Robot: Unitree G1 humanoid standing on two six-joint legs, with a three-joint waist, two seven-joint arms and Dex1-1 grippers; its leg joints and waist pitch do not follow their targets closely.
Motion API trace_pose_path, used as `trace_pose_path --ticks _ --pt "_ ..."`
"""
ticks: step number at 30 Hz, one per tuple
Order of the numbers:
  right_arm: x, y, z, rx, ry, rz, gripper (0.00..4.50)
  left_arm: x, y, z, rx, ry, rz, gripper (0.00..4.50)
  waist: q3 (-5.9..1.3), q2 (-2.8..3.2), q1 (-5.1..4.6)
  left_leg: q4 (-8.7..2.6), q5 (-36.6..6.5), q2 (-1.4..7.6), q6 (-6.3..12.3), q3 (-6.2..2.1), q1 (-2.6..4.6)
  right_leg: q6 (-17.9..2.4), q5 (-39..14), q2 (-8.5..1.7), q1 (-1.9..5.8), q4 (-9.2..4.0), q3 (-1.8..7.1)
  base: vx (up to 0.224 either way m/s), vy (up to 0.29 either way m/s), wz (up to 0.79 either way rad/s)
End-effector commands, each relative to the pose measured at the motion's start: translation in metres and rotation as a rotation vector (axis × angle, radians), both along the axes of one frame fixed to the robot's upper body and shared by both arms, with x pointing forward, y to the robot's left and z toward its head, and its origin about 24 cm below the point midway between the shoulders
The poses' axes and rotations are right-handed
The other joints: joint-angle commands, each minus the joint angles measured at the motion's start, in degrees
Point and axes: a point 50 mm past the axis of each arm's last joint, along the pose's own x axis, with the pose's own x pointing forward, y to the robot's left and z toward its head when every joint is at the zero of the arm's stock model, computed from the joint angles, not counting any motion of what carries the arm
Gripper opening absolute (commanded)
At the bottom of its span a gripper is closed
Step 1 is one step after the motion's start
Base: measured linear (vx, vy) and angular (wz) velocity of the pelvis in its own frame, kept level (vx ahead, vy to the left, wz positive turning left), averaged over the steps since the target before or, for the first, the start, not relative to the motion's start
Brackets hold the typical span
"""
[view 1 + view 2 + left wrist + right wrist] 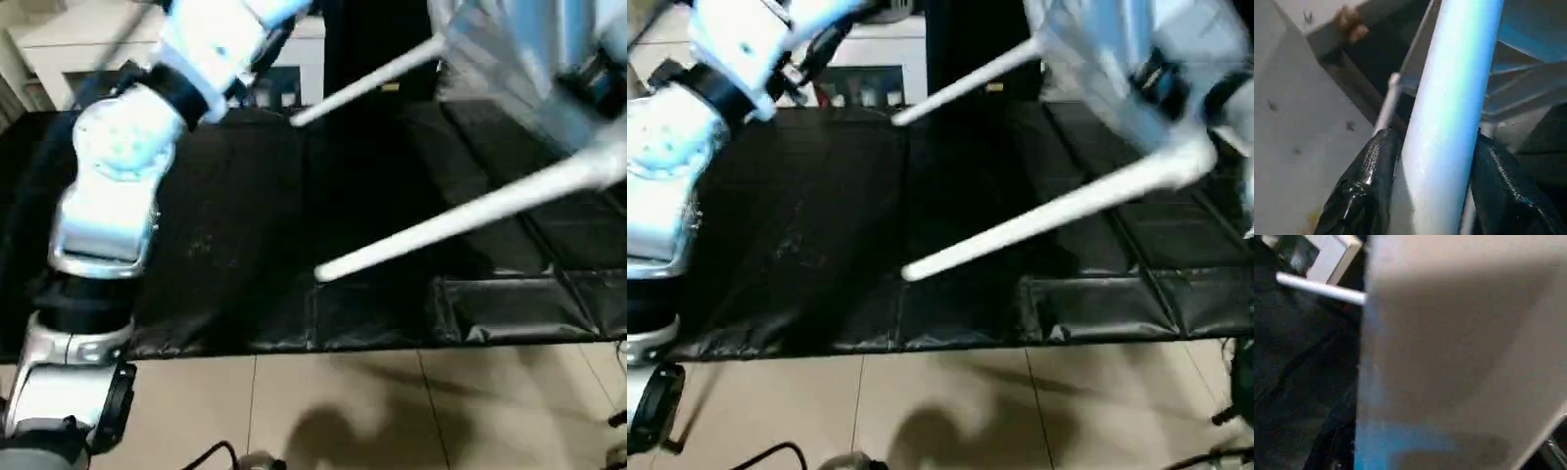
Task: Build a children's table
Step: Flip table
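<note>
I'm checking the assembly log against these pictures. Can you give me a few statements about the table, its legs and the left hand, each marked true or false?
1. The left hand is shut on a white leg. True.
2. Two legs stick out over the black mat. True.
3. The table top lies flat on the black mat. False: it is held up, tilted, at the upper right of the head views.
4. The mat covers the whole floor. False: beige tiles show in front of it.
5. The legs are black. False: they are white.
</note>
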Motion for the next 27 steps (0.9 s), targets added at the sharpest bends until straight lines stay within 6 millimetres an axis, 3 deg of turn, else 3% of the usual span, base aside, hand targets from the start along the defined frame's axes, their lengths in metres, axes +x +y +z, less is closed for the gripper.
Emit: trace_pose_path --ticks 1,4,7,11,13,15,17,18,19,20,21,22,23,24,25,27 --pt "0.006 0.043 -0.007 -0.1 0.044 0.267 2.91 0.014 -0.003 -0.025 -0.132 0.203 -0.012 2.0 -2.73 -2.58 -0.78 -3.6 -14.61 4.26 0.64 -2.32 2.02 -10.94 -19.01 -4.67 0.39 -6.12 2.51 0.0 0.0 0.0" --pt "0.008 0.047 -0.001 -0.093 -0.025 0.3 3.09 0.015 0.0 -0.024 -0.192 0.246 -0.008 1.99 -2.73 -2.56 -1.02 -3.74 -14.76 4.2 0.63 -2.46 1.88 -10.93 -17.94 -4.58 0.44 -6.2 2.39 0.0 0.0 0.0" --pt "0.009 0.051 0.013 -0.002 -0.124 0.364 3.39 0.015 0.005 -0.024 -0.219 0.284 0.015 1.99 -2.67 -2.57 -2.02 -3.64 -16.17 3.89 0.97 -2.61 1.47 -10.98 -19.65 -4.7 0.64 -6.24 2.24 0.0 0.0 0.0" --pt "0.007 0.053 0.026 0.053 -0.224 0.403 3.78 0.014 0.007 -0.025 -0.249 0.319 0.027 1.99 -2.61 -2.58 -2.75 -3.61 -17.26 3.85 1.15 -2.6 1.6 -10.88 -21.02 -4.5 0.34 -6.59 2.19 0.0 0.0 0.0" --pt "0.005 0.055 0.037 0.115 -0.316 0.427 3.96 0.014 0.007 -0.027 -0.247 0.325 0.032 1.99 -2.67 -2.51 -2.7 -3.53 -17.35 3.88 1.43 -2.5 1.79 -11.28 -20.22 -4.49 0.19 -6.65 2.28 0.0 0.0 0.0" --pt "0.003 0.056 0.045 0.172 -0.379 0.446 4.1 0.014 0.008 -0.029 -0.253 0.333 0.04 1.99 -2.79 -2.47 -2.81 -3.77 -16.57 3.95 1.84 -2.66 1.38 -11.5 -18.47 -4.4 0.53 -6.32 2.11 0.0 0.0 0.0" --pt "-0.004 0.058 0.06 0.255 -0.497 0.493 4.23 0.013 0.011 -0.03 -0.258 0.342 0.051 1.99 -2.8 -2.43 -2.73 -3.76 -16.71 4.02 2.07 -2.55 1.63 -11.78 -17.79 -4.44 0.29 -6.47 2.22 0.0 0.0 0.0" --pt "-0.004 0.058 0.06 0.255 -0.497 0.493 4.23 0.013 0.011 -0.03 -0.258 0.342 0.051 1.99 -3.17 -2.27 -2.53 -3.74 -14.84 4.15 2.35 -2.54 1.49 -12.33 -14.88 -4.48 0.6 -6.09 2.3 0.0 0.0 0.0" --pt "-0.015 0.057 0.073 0.341 -0.606 0.541 4.39 0.012 0.015 -0.033 -0.255 0.347 0.068 1.96 -3.5 -1.93 -2.3 -3.77 -12.31 4.37 2.56 -2.51 1.51 -13.44 -9.85 -4.12 0.62 -5.53 2.2 0.0 0.0 0.0" --pt "-0.02 0.056 0.076 0.371 -0.639 0.557 4.45 0.012 0.017 -0.034 -0.255 0.35 0.076 1.94 -3.57 -1.97 -2.33 -3.73 -11.43 4.38 3.1 -2.39 1.48 -13.8 -7.05 -4.04 0.6 -5.32 2.26 0.0 0.0 0.0" --pt "-0.024 0.056 0.078 0.385 -0.656 0.567 4.48 0.011 0.019 -0.035 -0.255 0.35 0.081 1.92 -4.06 -1.85 -2.18 -3.55 -7.63 4.5 4.69 -2.5 1.3 -14.43 -0.38 -3.88 0.98 -4.43 2.04 0.0 0.0 0.0" --pt "-0.026 0.055 0.078 0.396 -0.664 0.572 4.5 0.011 0.02 -0.036 -0.256 0.352 0.084 1.88 -4.06 -1.91 -2.03 -3.27 -4.41 4.41 6.42 -2.39 1.05 -15.28 4.45 -3.76 0.88 -3.93 1.94 0.0 0.0 0.0" --pt "-0.028 0.056 0.075 0.411 -0.662 0.573 4.5 0.011 0.021 -0.037 -0.256 0.352 0.089 1.88 -4.06 -1.91 -2.03 -3.27 -4.41 4.41 6.42 -2.39 1.05 -15.28 4.45 -3.76 0.88 -3.93 1.94 0.0 0.0 0.0" --pt "-0.029 0.057 0.073 0.424 -0.658 0.573 4.5 0.011 0.022 -0.038 -0.256 0.352 0.094 1.85 -3.82 -1.79 -1.96 -3.27 -4.16 4.32 7.56 -2.32 0.84 -15.85 5.32 -3.92 1.0 -4.0 1.9 0.0 0.0 0.0" --pt "-0.032 0.06 0.061 0.483 -0.606 0.588 4.5 0.009 0.025 -0.04 -0.252 0.345 0.099 1.83 -3.75 -1.15 -1.83 -3.31 -5.41 4.32 7.24 -2.42 1.01 -15.85 3.86 -4.11 0.92 -4.2 1.92 0.0 0.0 0.0" --pt "-0.035 0.067 0.037 0.535 -0.532 0.601 4.5 0.008 0.027 -0.045 -0.236 0.336 0.103 1.81 -3.42 -1.19 -1.81 -4.02 -8.16 4.67 5.99 -2.57 1.26 -14.5 1.09 -4.14 0.96 -4.84 2.03 0.0 0.0 0.0"
